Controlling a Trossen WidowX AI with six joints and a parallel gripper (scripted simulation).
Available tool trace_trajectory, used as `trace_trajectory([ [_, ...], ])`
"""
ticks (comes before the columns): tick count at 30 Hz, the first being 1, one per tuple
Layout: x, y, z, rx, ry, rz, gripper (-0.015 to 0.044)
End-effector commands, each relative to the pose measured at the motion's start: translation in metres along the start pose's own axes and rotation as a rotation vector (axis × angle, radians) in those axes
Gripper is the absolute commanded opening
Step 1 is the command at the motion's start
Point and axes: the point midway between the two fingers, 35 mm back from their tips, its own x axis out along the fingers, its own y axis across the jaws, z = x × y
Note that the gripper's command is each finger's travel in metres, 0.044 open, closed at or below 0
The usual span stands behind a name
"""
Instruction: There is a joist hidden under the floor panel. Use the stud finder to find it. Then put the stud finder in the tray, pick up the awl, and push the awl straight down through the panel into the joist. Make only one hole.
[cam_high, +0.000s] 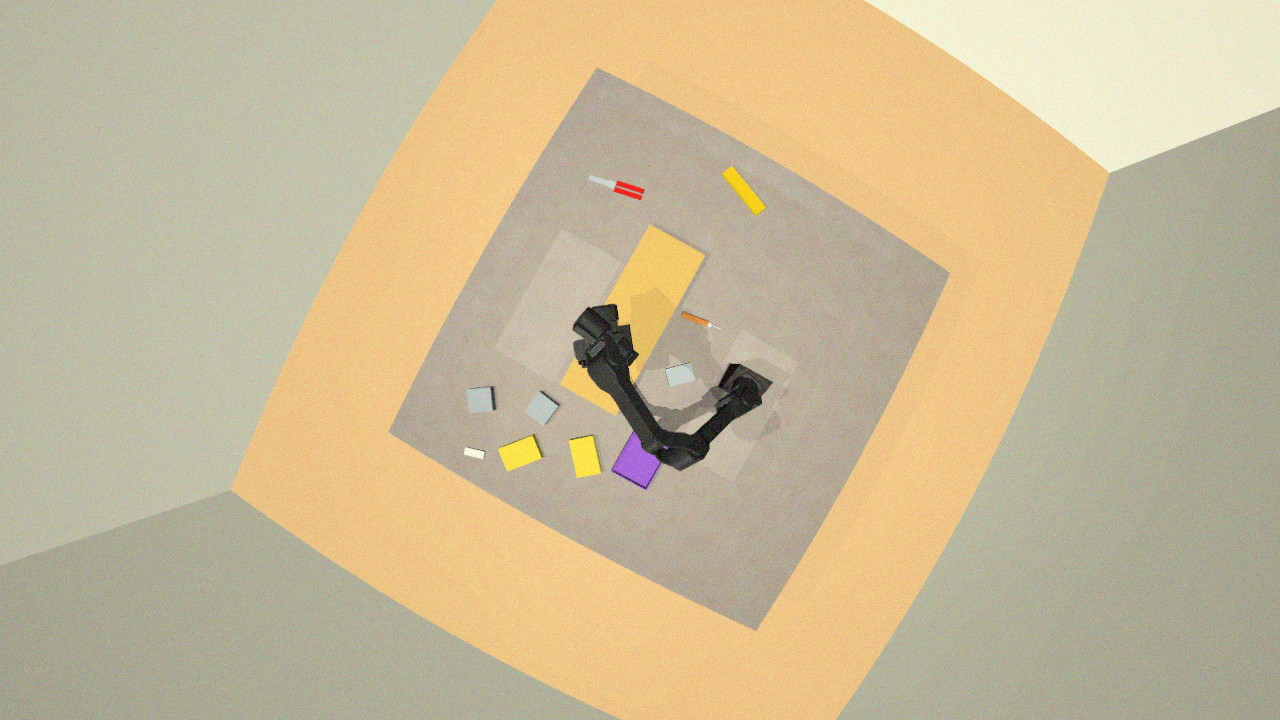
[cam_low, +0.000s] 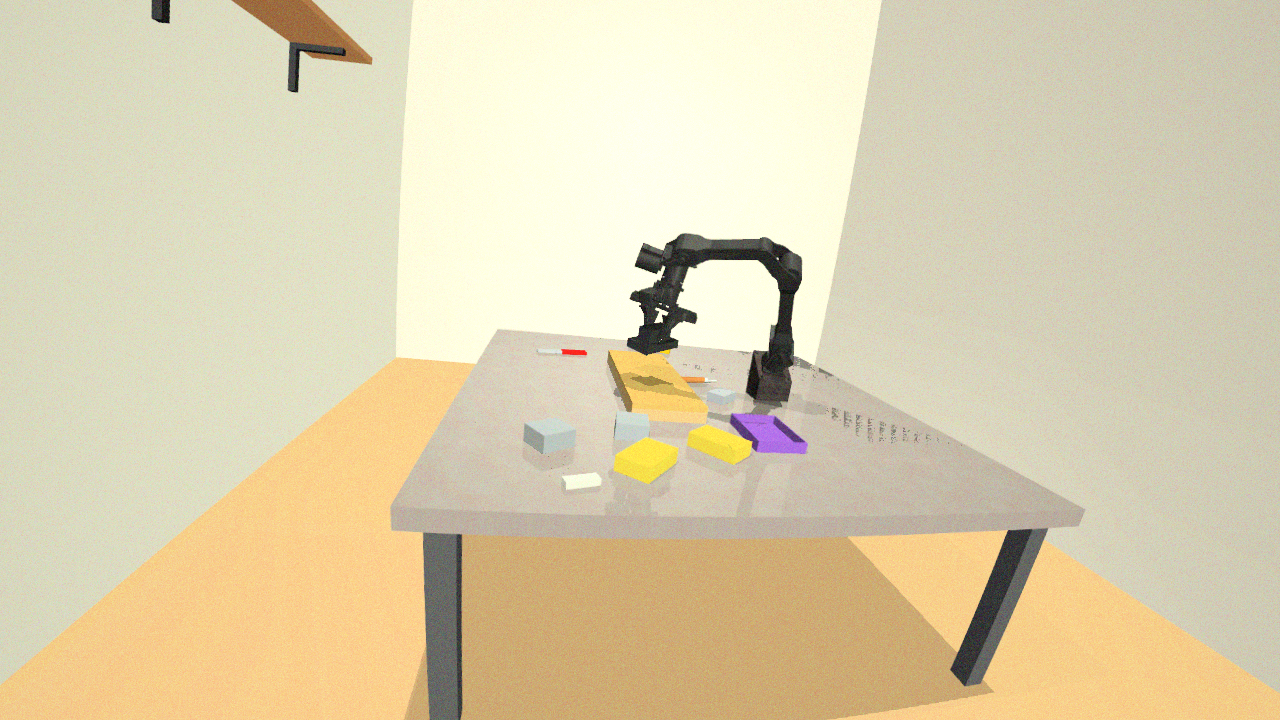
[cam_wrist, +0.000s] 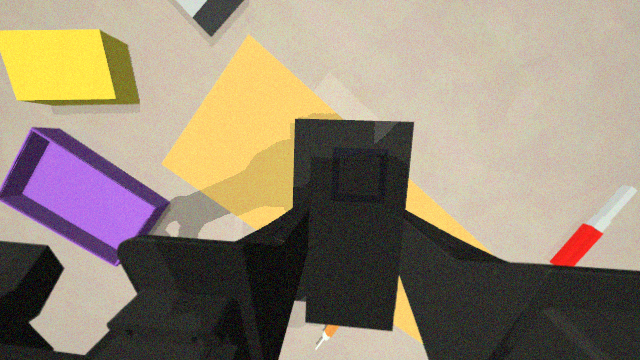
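My gripper (cam_low: 655, 333) (cam_wrist: 348, 206) is shut on the stud finder (cam_low: 651, 343) (cam_wrist: 350, 270), a black box with a dark square window, and holds it in the air above the floor panel. The floor panel (cam_high: 663, 259) (cam_low: 682, 396) (cam_wrist: 235, 100) is a long yellow-orange board; the arm's shadow falls on it. No hole shows in its visible part. The purple tray (cam_high: 635, 462) (cam_low: 768, 433) (cam_wrist: 90, 195) is empty. The awl (cam_high: 696, 318) (cam_low: 696, 379) (cam_wrist: 330, 331), with an orange handle, lies on the table beside the panel, partly hidden in the wrist view.
A pale block (cam_high: 679, 373) (cam_low: 720, 395) lies between panel and arm base. Two grey blocks (cam_high: 480, 399) (cam_high: 541, 407), two yellow blocks (cam_high: 520, 453) (cam_high: 584, 456) and a white piece (cam_high: 474, 453) lie left of the tray. Red-handled tool (cam_high: 628, 189) and yellow bar (cam_high: 743, 190) lie beyond the panel.
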Motion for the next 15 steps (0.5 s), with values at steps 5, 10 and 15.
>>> trace_trajectory([
  [5, 0.002, 0.056, 0.018, -0.141, -0.014, 0.029, 0.0],
  [10, 0.004, 0.091, 0.024, -0.226, -0.022, 0.052, 0.0],
  [15, 0.004, 0.127, 0.026, -0.309, -0.032, 0.077, 0.0],
])
